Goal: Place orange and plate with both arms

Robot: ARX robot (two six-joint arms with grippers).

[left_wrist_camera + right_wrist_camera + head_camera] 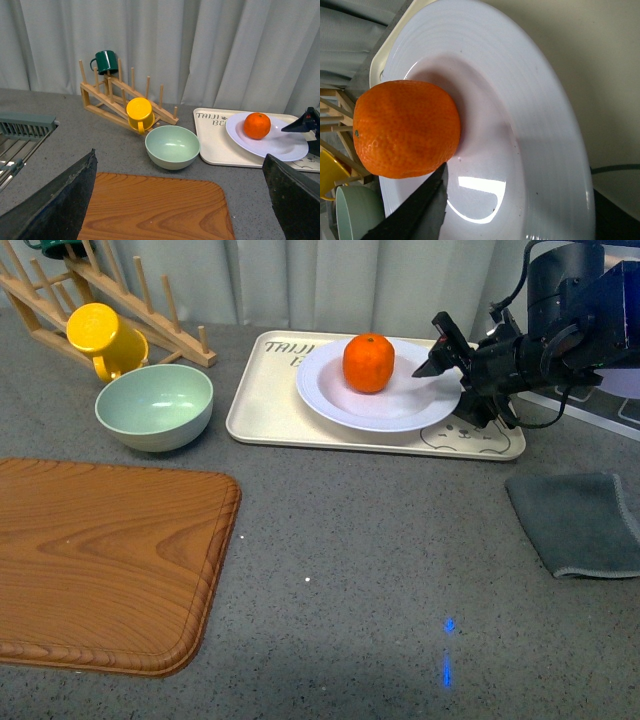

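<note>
The orange sits in the white plate, which rests on the beige tray at the back. My right gripper is open at the plate's right rim, one finger above the rim and one below. Up close, the orange lies on the plate, with one dark finger just beside the fruit. My left gripper hangs open over the wooden board, far from the orange and plate.
A pale green bowl and a yellow mug stand left of the tray. Behind them is a wooden rack. A wooden cutting board lies front left, a grey cloth at the right.
</note>
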